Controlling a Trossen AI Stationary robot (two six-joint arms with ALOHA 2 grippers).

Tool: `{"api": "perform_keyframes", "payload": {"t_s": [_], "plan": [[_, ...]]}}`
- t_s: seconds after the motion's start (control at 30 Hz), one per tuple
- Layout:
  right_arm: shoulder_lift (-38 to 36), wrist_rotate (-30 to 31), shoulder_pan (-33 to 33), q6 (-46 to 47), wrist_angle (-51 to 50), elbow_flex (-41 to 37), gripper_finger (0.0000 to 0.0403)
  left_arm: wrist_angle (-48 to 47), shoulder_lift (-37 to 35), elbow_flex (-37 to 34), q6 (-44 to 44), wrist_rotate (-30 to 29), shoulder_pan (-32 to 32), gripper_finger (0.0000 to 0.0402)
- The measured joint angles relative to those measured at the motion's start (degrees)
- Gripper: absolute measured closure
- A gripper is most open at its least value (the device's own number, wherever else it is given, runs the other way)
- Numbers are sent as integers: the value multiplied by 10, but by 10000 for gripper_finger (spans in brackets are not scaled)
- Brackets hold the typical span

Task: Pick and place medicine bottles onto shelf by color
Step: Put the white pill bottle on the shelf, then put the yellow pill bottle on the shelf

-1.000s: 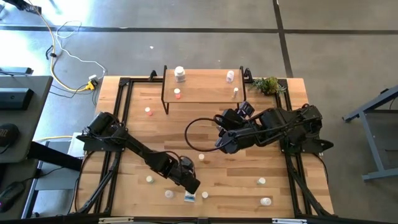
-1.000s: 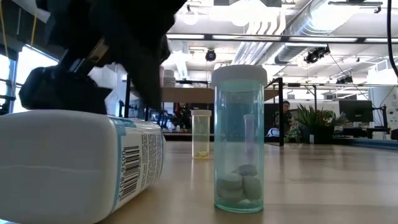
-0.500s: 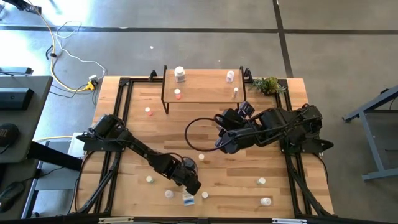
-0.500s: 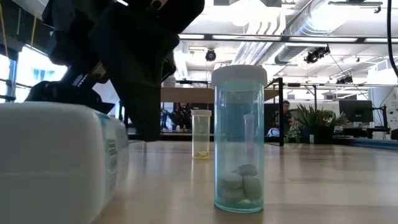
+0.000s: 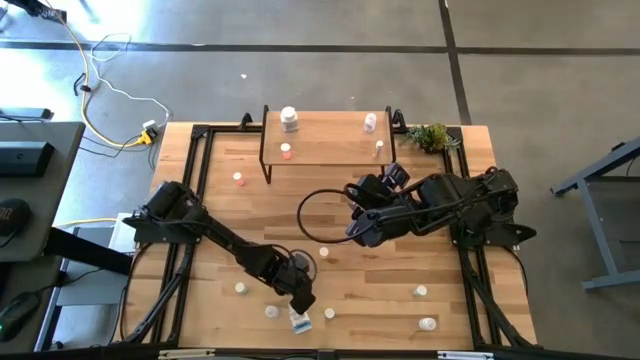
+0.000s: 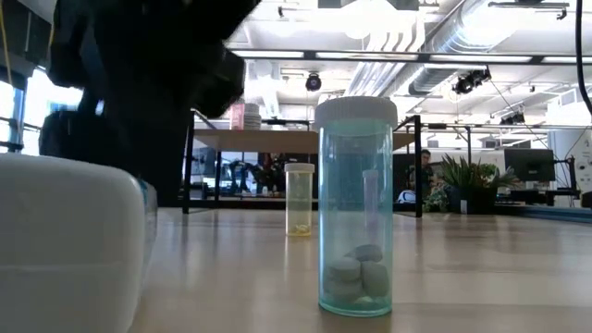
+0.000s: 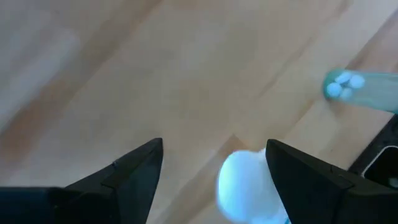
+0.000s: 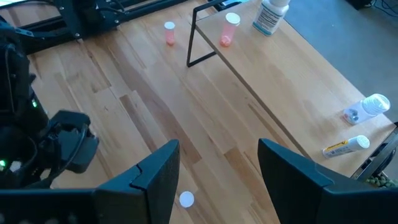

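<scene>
A large white bottle with a blue label [image 5: 300, 321] lies on its side near the table's front edge. My left gripper [image 5: 302, 302] points down over it, open, with the bottle's round end [image 7: 245, 186] between its fingers. A teal vial with a white cap [image 6: 356, 208] stands just right of it. The shelf [image 5: 325, 140] stands at the far edge and carries a white bottle [image 5: 289, 118], a small pink one, a clear one with a white cap and a small white tube. My right gripper [image 5: 358, 232] hangs open, high over the table's middle, with nothing between its fingers. My left gripper comes at the white bottle from above, slanting down, with a finger on either side of its round end [image 7: 231, 186]. One finger [image 7: 292, 180] stands right against that end. I cannot tell whether it touches. The bottle lies on the table.
Small bottles are scattered over the tabletop: a pink one [image 5: 238, 179] at the left, one [image 5: 324, 252] at the middle, several along the front [image 5: 271, 311], [image 5: 421, 291], [image 5: 427, 323]. A small yellow vial [image 6: 299, 199] stands farther back. A green plant [image 5: 432, 136] sits at the far right corner.
The white bottle has turned about on the table: its labelled side faced the near edge a second ago, and now its plain end does. My left gripper has rolled at the wrist over it and stayed open. The right arm has kept still.
</scene>
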Motion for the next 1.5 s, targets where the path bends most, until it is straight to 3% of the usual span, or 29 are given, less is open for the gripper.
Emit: {"api": "perform_keyframes", "payload": {"t_s": [0.17,0.43,0.77,1.17,1.5], "plan": [[0,-7,0,13,0,0,194,-32,-33,0,37,-28,9,124],[0,-88,0,45,2,0,194,-50,-112,1,130,-70,14,124],[6,-135,7,105,0,1,194,-82,-259,1,258,-152,14,124],[77,-127,40,180,0,0,194,-132,-399,0,325,-214,14,124],[150,-208,17,201,1,0,194,-140,-477,1,371,-250,14,124]]}}
